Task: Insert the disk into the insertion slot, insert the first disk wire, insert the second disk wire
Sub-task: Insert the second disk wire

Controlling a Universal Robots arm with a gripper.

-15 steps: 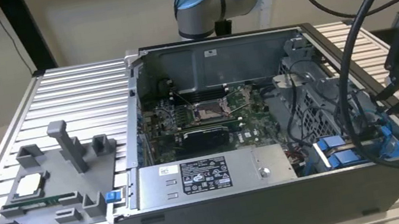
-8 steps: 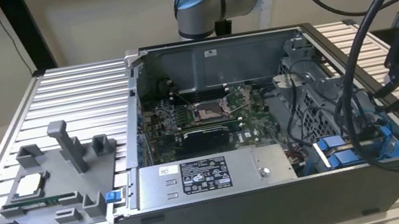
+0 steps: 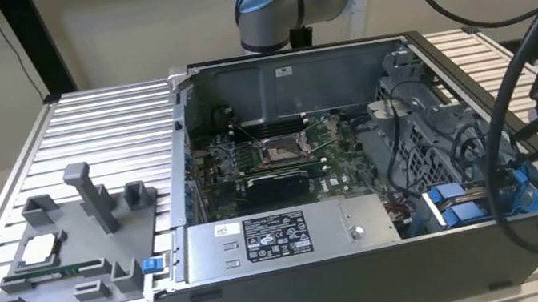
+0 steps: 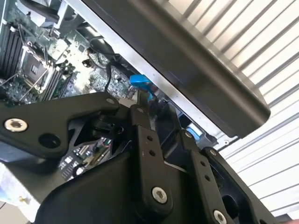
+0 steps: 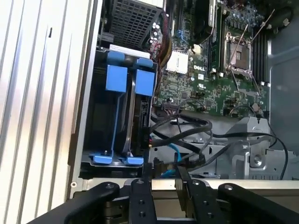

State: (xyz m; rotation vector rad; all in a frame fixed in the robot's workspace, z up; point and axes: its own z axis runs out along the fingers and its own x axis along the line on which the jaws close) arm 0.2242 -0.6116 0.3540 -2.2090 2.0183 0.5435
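Note:
The disk (image 5: 139,116) stands edge-on in the insertion slot (image 5: 88,116), its blue carrier (image 5: 144,83) beside a second blue frame (image 5: 116,77). In the exterior view the blue carrier (image 3: 450,202) sits at the open computer case's front right corner. Black wires (image 5: 187,133) and a light blue wire (image 5: 174,153) lie loose just past the bay's end. My gripper (image 3: 530,146) hovers over the case's right wall, open, nothing between its fingers. In both wrist views the gripper (image 5: 163,171) (image 4: 163,119) points at the bay's end, close to the wires.
The motherboard (image 3: 281,157) fills the case floor, with a grey labelled power-supply box (image 3: 277,239) at the front. A grey fixture (image 3: 69,255) with small parts lies on the ribbed table (image 3: 103,128) at the exterior view's left. Thick black cables (image 3: 497,123) hang across the right.

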